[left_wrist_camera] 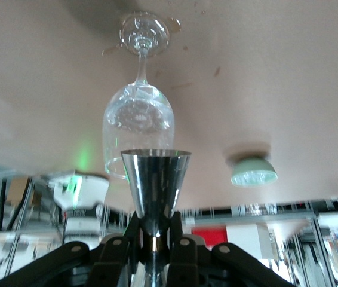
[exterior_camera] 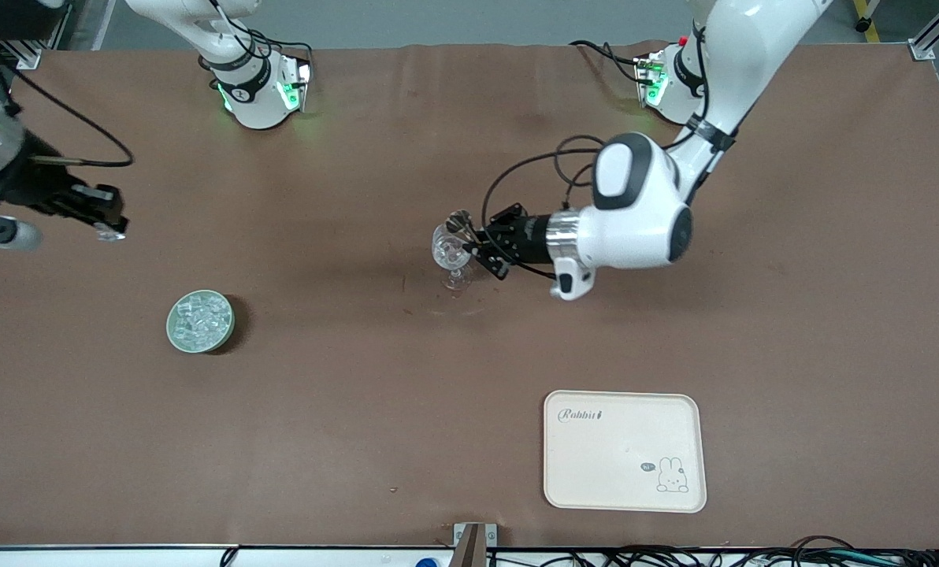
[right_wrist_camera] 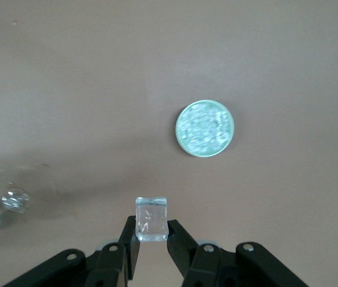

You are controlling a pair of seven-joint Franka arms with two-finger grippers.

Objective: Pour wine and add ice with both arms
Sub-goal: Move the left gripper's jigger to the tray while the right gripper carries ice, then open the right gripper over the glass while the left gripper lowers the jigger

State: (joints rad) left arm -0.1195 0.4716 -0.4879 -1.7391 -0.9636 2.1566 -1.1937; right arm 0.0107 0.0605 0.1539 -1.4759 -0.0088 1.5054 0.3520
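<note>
While the front view blurred it, the right wrist view showed the right gripper (right_wrist_camera: 151, 234) pinching one ice cube (right_wrist_camera: 151, 219) above bare table, the ice bowl (exterior_camera: 200, 321) well apart. The left gripper (left_wrist_camera: 154, 239) clamped a steel jigger (left_wrist_camera: 155, 185) beside the wine glass (exterior_camera: 450, 250), mid-table, the tray (exterior_camera: 624, 450) nearer the camera.

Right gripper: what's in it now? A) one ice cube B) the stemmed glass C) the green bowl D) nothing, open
A: in the right wrist view the right gripper is shut on one clear ice cube, with the green bowl of ice on the table below it and the stemmed glass apart, by the left gripper.
</note>
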